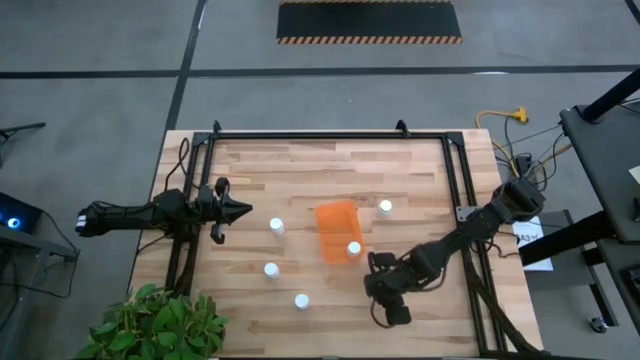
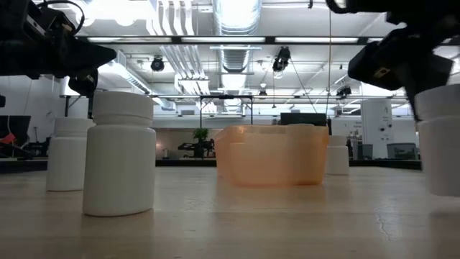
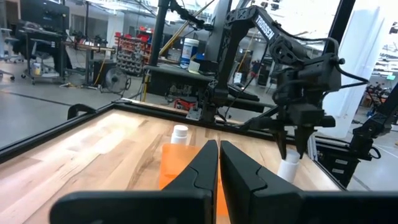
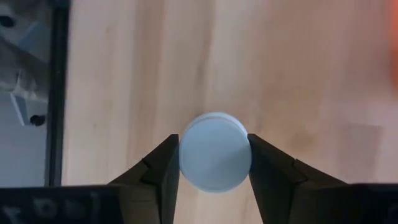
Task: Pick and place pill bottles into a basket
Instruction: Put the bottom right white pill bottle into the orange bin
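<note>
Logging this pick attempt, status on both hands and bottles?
Right hand closed around a pill bottle beside the orange basket. Left hand shut, waiting at table's left. Four bottles standing loose on the table. Path to basket unobstructed.

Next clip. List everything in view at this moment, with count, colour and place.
pill bottles: five seen from above, white; three left of the basket, one beyond its right side, one at its near right corner
basket: one, orange; mid-table
table: one, light wood
frame: one, black; around the table edge
plant: one, green; near left corner
striped mat: one, black; floor beyond the table
left pincer: dark, shut; left side, waiting
right pincer: dark; right of the basket, closed on a bottle cap
</note>
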`<state>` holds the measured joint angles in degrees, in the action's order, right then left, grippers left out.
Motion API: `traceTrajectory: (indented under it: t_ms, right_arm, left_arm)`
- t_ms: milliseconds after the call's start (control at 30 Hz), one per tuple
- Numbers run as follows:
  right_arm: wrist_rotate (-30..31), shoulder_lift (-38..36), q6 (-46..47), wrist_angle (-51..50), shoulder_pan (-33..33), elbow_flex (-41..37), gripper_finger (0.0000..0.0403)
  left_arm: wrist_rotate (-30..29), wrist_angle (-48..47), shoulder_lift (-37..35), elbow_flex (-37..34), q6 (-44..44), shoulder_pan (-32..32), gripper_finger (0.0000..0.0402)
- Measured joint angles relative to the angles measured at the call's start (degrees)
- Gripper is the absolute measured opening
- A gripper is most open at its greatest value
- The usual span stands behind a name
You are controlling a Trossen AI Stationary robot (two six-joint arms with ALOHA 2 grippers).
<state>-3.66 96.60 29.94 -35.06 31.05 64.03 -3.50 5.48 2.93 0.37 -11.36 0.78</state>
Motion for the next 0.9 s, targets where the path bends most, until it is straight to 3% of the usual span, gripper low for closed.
traceTrajectory:
  t_ms: [333,700,900]
  right_arm:
    - [-0.4,-0.1,-0.1,-10.5,-7.1,8.5,0.0142]
    - [2.4,-0.2,0.0,-23.0,-9.1,20.1,0.0142]
    - [2.2,-0.9,-3.7,-28.0,-12.5,22.0,0.0142]
  left_arm:
    - [0.0,0.0,0.0,0.0,0.0,0.0,0.0000]
    - [0.0,0.0,0.0,0.0,0.0,0.0,0.0000]
    - [0.0,0.0,0.0,0.0,0.0,0.0,0.0000]
